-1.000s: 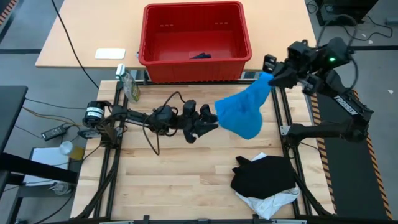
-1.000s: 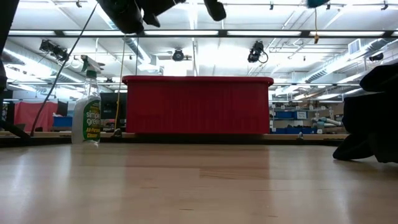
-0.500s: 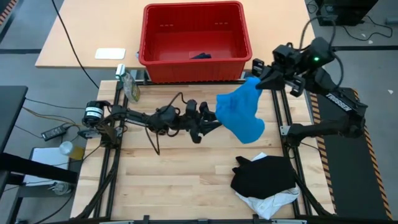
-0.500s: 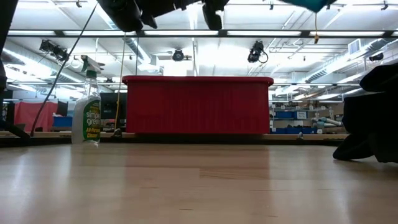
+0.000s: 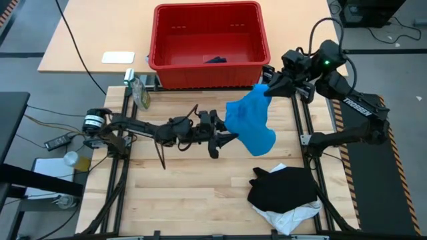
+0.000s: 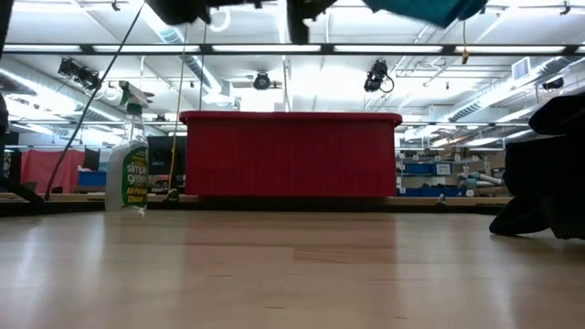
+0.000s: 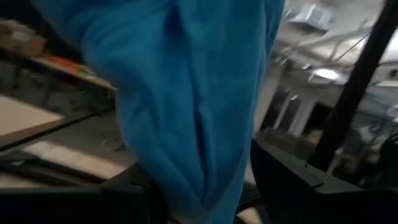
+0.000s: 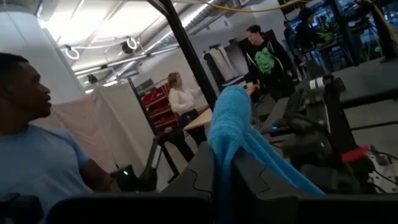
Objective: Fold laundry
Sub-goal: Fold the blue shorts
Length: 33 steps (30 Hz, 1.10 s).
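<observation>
The bright blue garment point(image 5: 248, 121) hangs in the air over the table's far middle, below my right gripper point(image 5: 265, 89), which is shut on its top. Only its lower edge point(image 6: 430, 9) enters the low view. My left gripper point(image 5: 223, 132) is open at the garment's left side. In the left wrist view the blue cloth point(image 7: 186, 93) hangs down between its two fingers. The black garment point(image 5: 283, 187) lies bunched at the table's near right corner, on top of the white one point(image 5: 291, 217). My right gripper pinches the blue garment's bunched top end point(image 8: 229, 118) between its two fingers, coming level from the table's right. The cloth is lifted clear and hangs slack below and to the left. My left gripper stands around the hanging cloth point(image 7: 205, 174); whether its fingers touch it, I cannot tell.
The red basket point(image 5: 200, 77) stands beyond the table's far edge with a dark item point(image 5: 215, 60) inside. A spray bottle point(image 5: 138, 90) is at the far left corner. Bare wood lies at the near left and middle. People point(image 8: 37, 155) show beyond the table.
My right gripper has carried the blue garment toward the table's left, and the cloth has swung with it, still hanging clear. My left gripper has barely moved, staying at the garment's left side.
</observation>
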{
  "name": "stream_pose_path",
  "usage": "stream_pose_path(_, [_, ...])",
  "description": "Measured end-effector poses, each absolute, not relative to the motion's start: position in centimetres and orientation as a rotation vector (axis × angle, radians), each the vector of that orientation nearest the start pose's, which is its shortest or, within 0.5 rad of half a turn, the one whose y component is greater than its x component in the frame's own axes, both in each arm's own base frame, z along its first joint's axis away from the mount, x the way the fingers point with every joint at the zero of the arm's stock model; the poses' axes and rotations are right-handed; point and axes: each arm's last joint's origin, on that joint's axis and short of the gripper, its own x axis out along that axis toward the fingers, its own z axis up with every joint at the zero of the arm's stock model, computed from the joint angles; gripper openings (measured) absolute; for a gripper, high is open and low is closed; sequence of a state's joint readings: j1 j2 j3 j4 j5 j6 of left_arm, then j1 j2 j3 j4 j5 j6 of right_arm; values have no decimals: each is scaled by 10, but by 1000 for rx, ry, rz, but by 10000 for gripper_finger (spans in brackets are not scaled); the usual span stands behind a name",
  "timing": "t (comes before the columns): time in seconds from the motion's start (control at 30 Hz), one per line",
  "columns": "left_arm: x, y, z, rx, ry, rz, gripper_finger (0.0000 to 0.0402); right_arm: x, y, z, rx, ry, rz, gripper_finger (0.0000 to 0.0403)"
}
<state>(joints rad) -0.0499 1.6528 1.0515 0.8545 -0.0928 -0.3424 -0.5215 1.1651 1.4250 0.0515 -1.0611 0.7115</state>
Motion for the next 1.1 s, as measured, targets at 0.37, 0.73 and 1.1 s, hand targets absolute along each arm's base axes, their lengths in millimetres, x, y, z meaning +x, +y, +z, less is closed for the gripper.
stream_pose_path(0.37, [343, -15, 318, -396, -30, 31, 152, 236, -83, 473, 487, 21, 577, 26])
stream_pose_path(0.73, [338, -28, 315, -508, 64, -13, 15, 283, -84, 447, 514, 61, 590, 26])
stream_pose_path(1.1, [297, -29, 337, -527, 223, -112, 9, 306, -64, 433, 455, 91, 686, 26])
